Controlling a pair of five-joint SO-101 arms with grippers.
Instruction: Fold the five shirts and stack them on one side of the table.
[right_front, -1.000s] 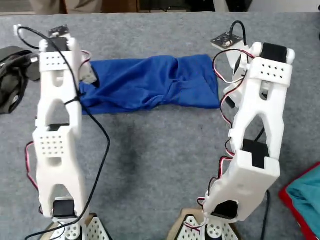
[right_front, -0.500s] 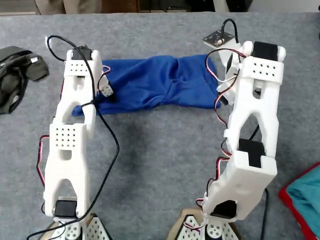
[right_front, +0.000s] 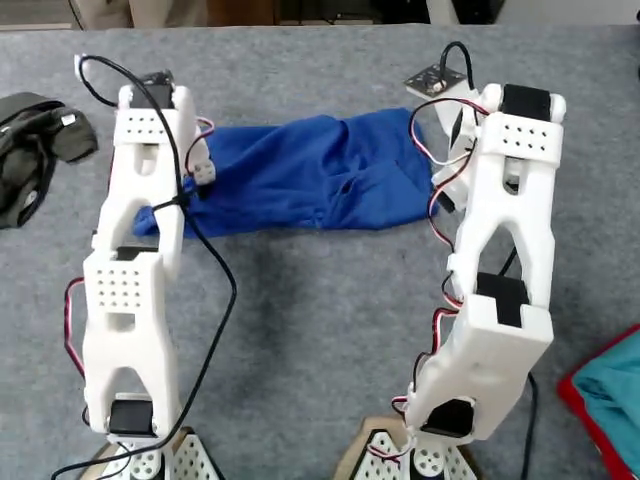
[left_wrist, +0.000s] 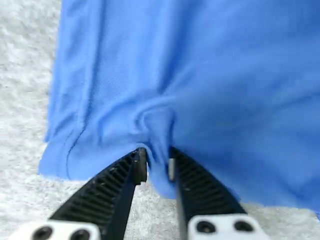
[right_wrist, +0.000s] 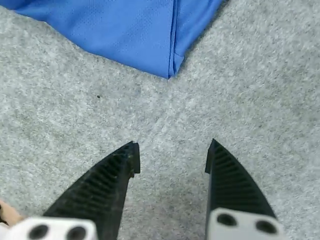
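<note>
Start at 9 o'clock on your grey table (right_front: 320, 330): a dark garment (right_front: 35, 150) lies crumpled at the edge, well apart from everything else.

Just inside it, at about 10 o'clock, your left arm (right_front: 130, 280) stretches out over the near end of the blue shirt (right_front: 310, 175). The left gripper (left_wrist: 157, 162) is closed down on a small raised fold of that shirt near its edge. The black ribbed fingers (left_wrist: 120, 182) pinch the cloth between their tips, and wrinkles fan out from the pinch.

The blue shirt itself lies bunched into a long, rumpled band across the far side of the table, running from roughly 10 o'clock through 12 to 1 o'clock, between the two arms.

At 1 o'clock your right arm (right_front: 500, 270) reaches to the shirt's other end. The right gripper (right_wrist: 172, 149) holds nothing: its fingers are spread wide over bare table, with the shirt's corner just ahead of the tips and apart from them.

Down at 4 o'clock, at the table's edge, a teal cloth (right_front: 612, 395) rests on something red.
</note>
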